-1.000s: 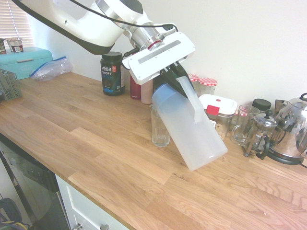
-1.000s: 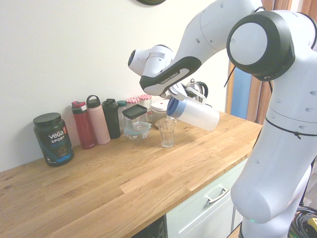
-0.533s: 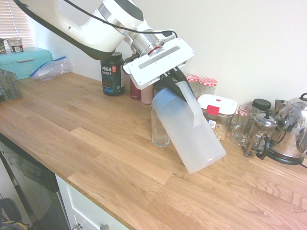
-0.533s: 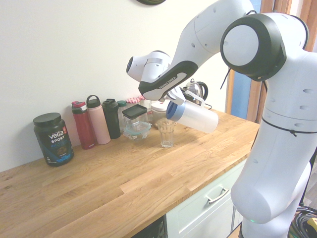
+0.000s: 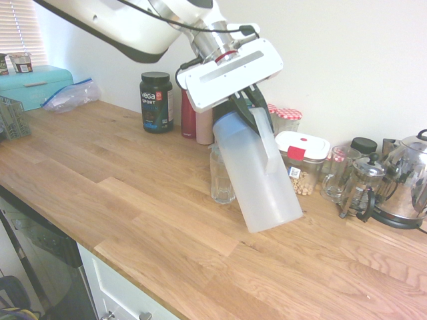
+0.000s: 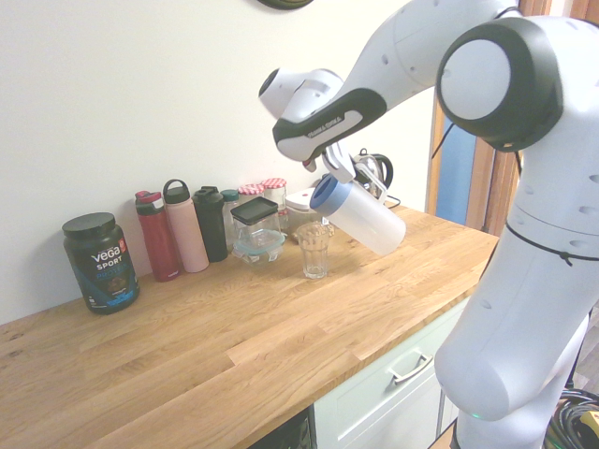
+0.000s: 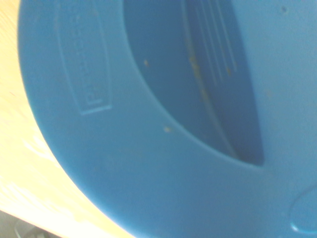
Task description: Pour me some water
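Note:
A translucent white pitcher [image 5: 257,177] with a blue lid [image 6: 325,192] hangs tilted above the wooden counter [image 5: 120,193], lid end higher than its base. My gripper [image 5: 248,107] is shut on the pitcher's handle near the lid. A clear drinking glass [image 5: 222,177] stands upright on the counter just beside and below the lid; in the second exterior view the glass [image 6: 315,250] sits left of the pitcher [image 6: 365,217]. The blue lid [image 7: 158,119] fills the wrist view. No water stream is visible.
Along the wall stand a black Vega tub [image 5: 156,101], bottles [image 6: 183,227], red-lidded jars [image 5: 287,120], a food container [image 5: 303,150], a French press [image 5: 362,187] and a kettle [image 5: 407,180]. A teal bread box [image 5: 30,83] and a plastic bag [image 5: 70,95] lie far left.
The arm has turned the pitcher slightly toward upright; its lid is still above the glass rim and its base has dropped a little toward the counter.

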Controlling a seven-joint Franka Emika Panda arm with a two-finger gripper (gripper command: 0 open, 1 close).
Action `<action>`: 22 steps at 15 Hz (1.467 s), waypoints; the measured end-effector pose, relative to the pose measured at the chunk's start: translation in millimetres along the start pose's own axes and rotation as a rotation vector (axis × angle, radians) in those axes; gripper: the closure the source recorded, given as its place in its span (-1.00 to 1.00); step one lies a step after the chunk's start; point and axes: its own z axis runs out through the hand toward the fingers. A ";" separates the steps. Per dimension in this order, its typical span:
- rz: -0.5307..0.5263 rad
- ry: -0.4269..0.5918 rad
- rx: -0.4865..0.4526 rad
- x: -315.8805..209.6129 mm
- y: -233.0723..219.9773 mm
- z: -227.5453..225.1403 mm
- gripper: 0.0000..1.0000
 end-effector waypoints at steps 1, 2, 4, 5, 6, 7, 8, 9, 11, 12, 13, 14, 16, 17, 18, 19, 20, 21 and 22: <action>0.023 0.023 0.061 -13.3 17.7 -4.2 1.00; 0.048 0.044 0.119 -26.3 35.4 -3.2 1.00; 0.109 0.078 0.237 -53.3 62.4 10.4 1.00; 0.143 0.089 0.297 -65.8 71.9 20.9 1.00; 0.176 0.097 0.354 -77.4 78.2 29.8 1.00; 0.214 0.101 0.410 -89.2 83.4 40.5 1.00; 0.253 0.104 0.457 -101.1 86.2 51.9 1.00; 0.294 0.111 0.495 -112.7 85.6 61.0 1.00; 0.386 0.125 0.550 -133.0 72.7 74.7 1.00; 0.435 0.123 0.571 -142.3 65.2 78.5 1.00; 0.487 0.117 0.590 -152.3 59.7 82.2 1.00; 0.540 0.110 0.606 -162.9 55.3 87.8 1.00; 0.641 0.102 0.633 -183.7 46.8 92.1 1.00; 0.688 0.104 0.639 -194.3 41.6 88.3 1.00; 0.736 0.115 0.639 -204.8 32.3 80.5 1.00; 0.782 0.127 0.641 -213.2 19.0 70.8 1.00; 0.825 0.140 0.643 -219.3 3.4 58.5 1.00; 0.864 0.158 0.644 -223.0 -14.7 42.0 1.00; 0.901 0.181 0.641 -225.7 -33.8 23.2 1.00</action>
